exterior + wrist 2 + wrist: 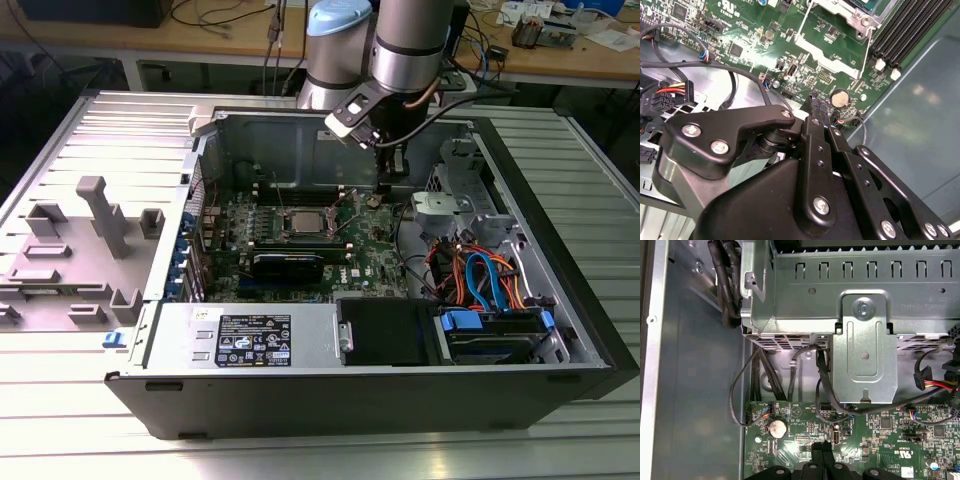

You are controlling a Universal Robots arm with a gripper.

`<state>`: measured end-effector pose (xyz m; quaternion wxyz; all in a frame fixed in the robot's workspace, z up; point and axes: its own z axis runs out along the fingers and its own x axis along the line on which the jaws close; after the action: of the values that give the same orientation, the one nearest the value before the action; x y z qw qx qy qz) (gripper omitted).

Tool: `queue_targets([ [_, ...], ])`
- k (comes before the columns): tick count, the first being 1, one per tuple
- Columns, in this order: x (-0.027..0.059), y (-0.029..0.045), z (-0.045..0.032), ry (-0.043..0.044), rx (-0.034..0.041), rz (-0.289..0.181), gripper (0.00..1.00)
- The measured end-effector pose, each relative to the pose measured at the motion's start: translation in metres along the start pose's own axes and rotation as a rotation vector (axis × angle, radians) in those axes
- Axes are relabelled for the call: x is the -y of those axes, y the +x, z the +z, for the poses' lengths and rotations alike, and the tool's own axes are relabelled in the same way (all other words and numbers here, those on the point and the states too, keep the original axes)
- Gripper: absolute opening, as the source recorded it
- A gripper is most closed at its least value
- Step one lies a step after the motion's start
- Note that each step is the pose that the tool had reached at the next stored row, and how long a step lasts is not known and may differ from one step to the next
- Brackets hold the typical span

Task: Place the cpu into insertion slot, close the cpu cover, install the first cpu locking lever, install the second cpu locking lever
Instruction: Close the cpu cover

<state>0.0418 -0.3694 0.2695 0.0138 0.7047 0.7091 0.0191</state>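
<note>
In the exterior view the silvery cpu (pixel 300 222) lies in the insertion slot (pixel 284 224) at the middle of the green motherboard (pixel 370 262). A dark frame that looks like the cpu cover (pixel 301 211) rings it; I cannot tell whether it lies fully flat. The second wrist view shows a corner of the socket's metal frame (pixel 840 12) with a thin wire lever (pixel 867 50) along its side. My gripper (pixel 384 186) hangs to the exterior view's right of the slot, close above the board beside a coin battery (pixel 840 97). Its fingers (pixel 818 452) are shut together with nothing between them.
A metal drive cage (pixel 865 345) and bundled black cables (pixel 765 375) stand just beyond the board's edge. The case's back wall (pixel 300 150) is close behind the gripper. Black memory slots (pixel 905 30) flank the socket. Orange and blue cables (pixel 480 275) fill the case's right side.
</note>
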Motion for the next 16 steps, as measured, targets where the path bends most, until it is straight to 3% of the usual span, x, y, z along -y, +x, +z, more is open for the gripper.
queue_targets([
  [11, -0.0003, 0.0, 0.0005, 0.0, -0.0001, 0.0, 0.11],
  [16, -0.0007, 0.0, 0.0061, 0.0125, -0.0003, -0.002, 0.11],
])
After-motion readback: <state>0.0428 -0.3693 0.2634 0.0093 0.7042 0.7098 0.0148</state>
